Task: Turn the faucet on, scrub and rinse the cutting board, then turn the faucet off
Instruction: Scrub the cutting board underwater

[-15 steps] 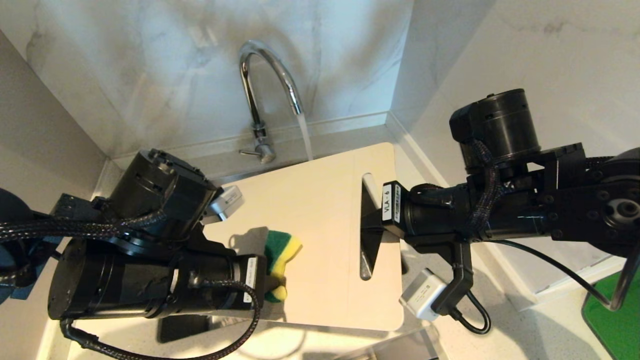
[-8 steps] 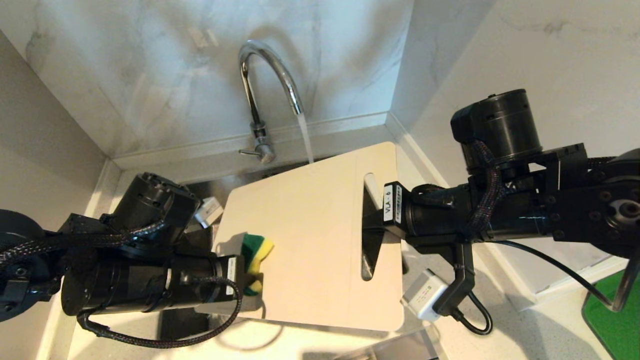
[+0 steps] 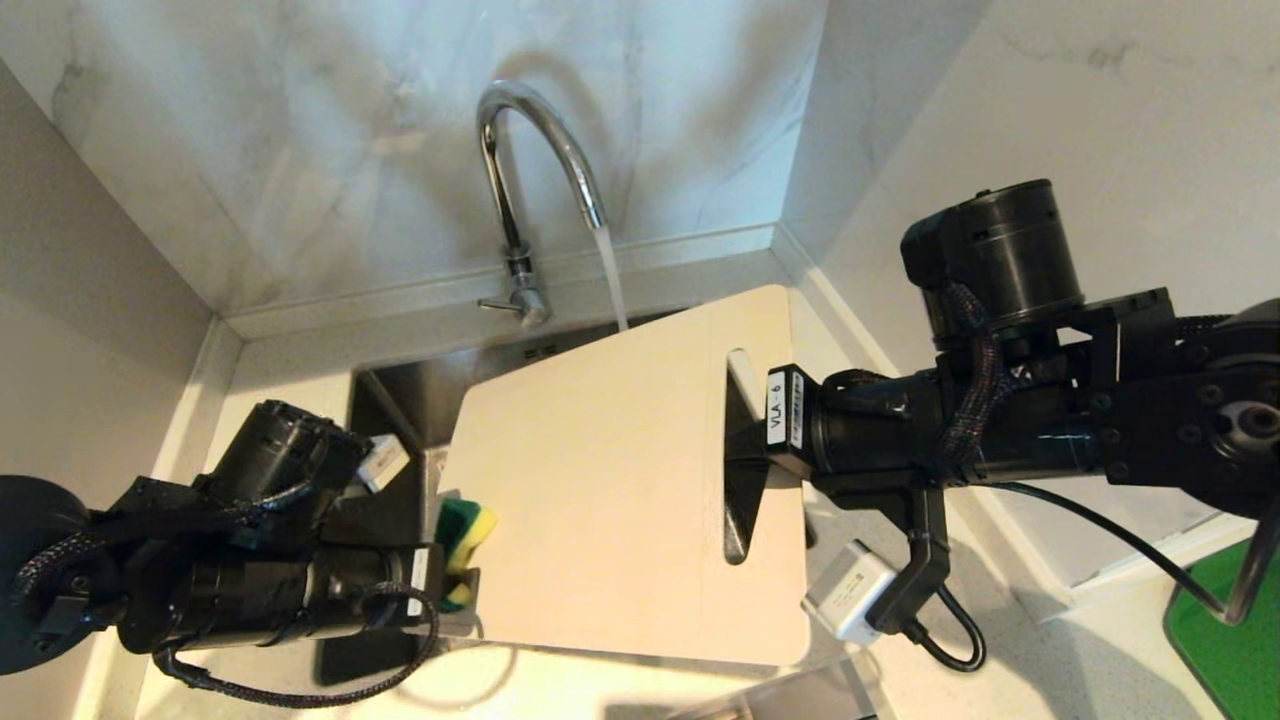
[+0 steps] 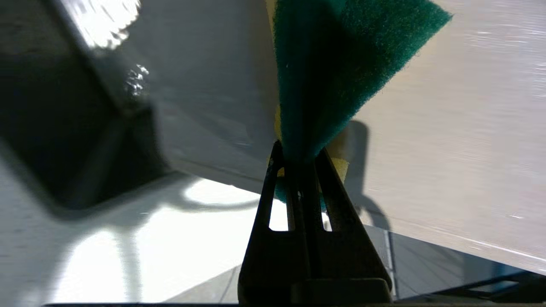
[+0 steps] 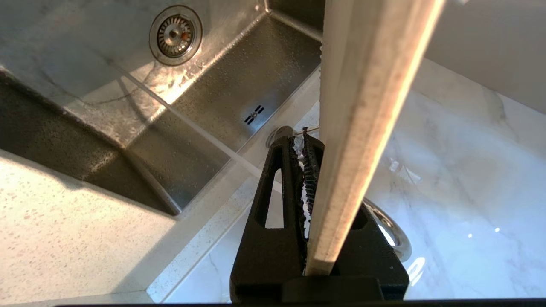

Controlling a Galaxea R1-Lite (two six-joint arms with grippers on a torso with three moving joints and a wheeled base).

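Observation:
The chrome faucet runs, its stream falling behind the far edge of the cutting board. The pale board hangs tilted over the sink. My right gripper is shut on the board's slotted end. The right wrist view shows the board's edge running past my right gripper. My left gripper is shut on a green-and-yellow sponge at the board's left edge. The left wrist view shows the sponge fanning out of my left gripper, beside the board's face.
Marble walls close in behind and on the right. The steel sink with its drain lies under the board. Speckled countertop borders it. A green mat lies at the near right, and a clear container's rim shows at the near edge.
My left gripper has drawn the sponge left and nearer across the board, from its middle to its left edge. The right gripper and board have stayed still, and the water keeps running.

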